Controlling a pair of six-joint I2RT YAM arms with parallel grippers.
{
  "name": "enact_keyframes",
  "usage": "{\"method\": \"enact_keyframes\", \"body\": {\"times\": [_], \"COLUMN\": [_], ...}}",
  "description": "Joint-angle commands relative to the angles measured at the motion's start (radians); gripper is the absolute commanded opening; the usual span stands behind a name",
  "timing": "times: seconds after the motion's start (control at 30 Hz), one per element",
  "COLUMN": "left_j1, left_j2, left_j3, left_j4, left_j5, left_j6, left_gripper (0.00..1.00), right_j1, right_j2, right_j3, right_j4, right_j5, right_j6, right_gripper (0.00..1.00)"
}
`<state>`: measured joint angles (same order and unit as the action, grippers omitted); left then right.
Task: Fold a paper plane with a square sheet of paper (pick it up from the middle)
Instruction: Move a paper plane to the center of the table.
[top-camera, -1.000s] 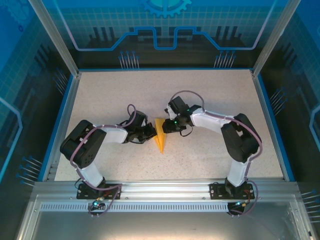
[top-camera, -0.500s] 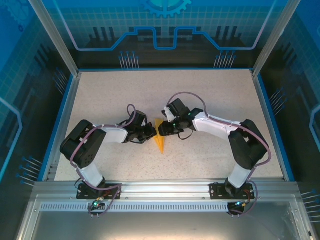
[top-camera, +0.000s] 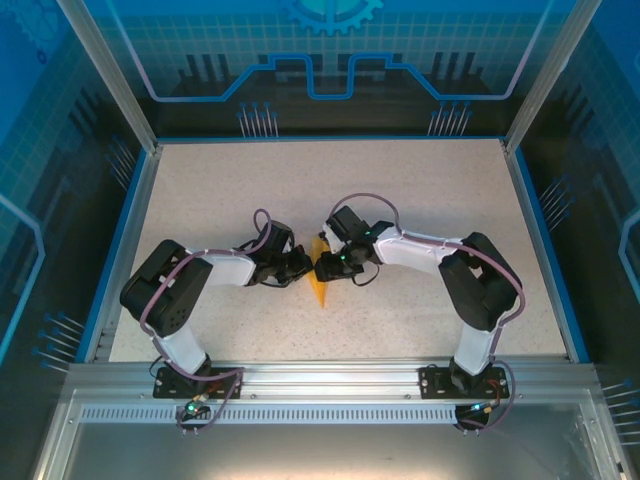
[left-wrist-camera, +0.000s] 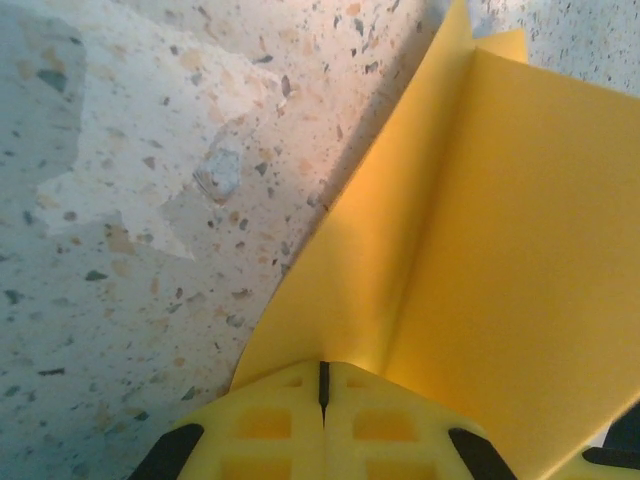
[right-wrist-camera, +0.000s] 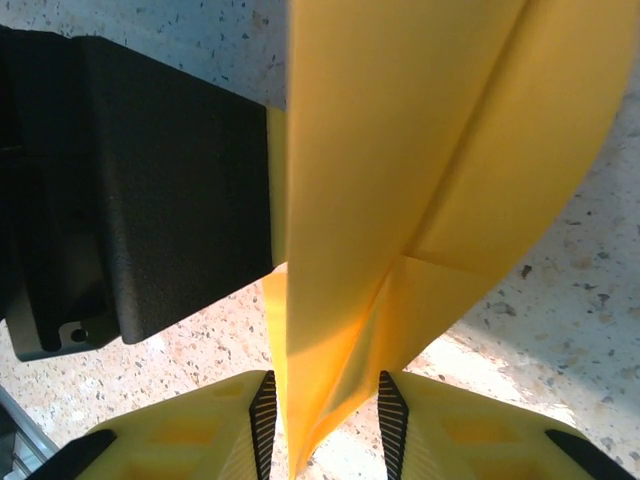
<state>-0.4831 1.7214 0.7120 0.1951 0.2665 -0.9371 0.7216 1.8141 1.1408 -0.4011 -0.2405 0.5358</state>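
Crease step, tabletop (top-camera: 420, 190) centre: left gripper (left-wrist-camera: 322, 380) is clamped shut on paper plane (left-wrist-camera: 500, 250), right gripper (right-wrist-camera: 325, 405) straddles it part-open and should close squarely, no tugging.

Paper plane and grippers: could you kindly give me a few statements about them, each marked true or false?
1. The left gripper is shut on the paper plane. True.
2. The right gripper is shut beside the paper. False: its jaws stand apart with the paper between them.
3. The paper lies as a flat, unfolded square. False: it is creased and folded to a point.
4. Both grippers meet the paper near the middle of the table. True.
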Motion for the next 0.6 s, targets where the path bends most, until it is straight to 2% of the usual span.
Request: {"method": "enact_keyframes", "body": {"times": [0.0,0.57], "left_j1": [-0.002,-0.002], "left_j2": [-0.027,-0.086], "left_j3": [0.023,0.026], "left_j4": [-0.036,-0.072], "left_j5": [0.008,0.000], "left_j6": [-0.006,-0.006], "left_gripper": [0.04,0.06], "right_j1": [0.021,0.027], "right_j2": [0.028,0.021], "right_j3": [0.032,0.037], "right_j4": [-0.019,-0.031], "right_j5": [-0.006,0.055], "right_j6": [0.010,0.075], "right_gripper": [0.34,0.32]}}
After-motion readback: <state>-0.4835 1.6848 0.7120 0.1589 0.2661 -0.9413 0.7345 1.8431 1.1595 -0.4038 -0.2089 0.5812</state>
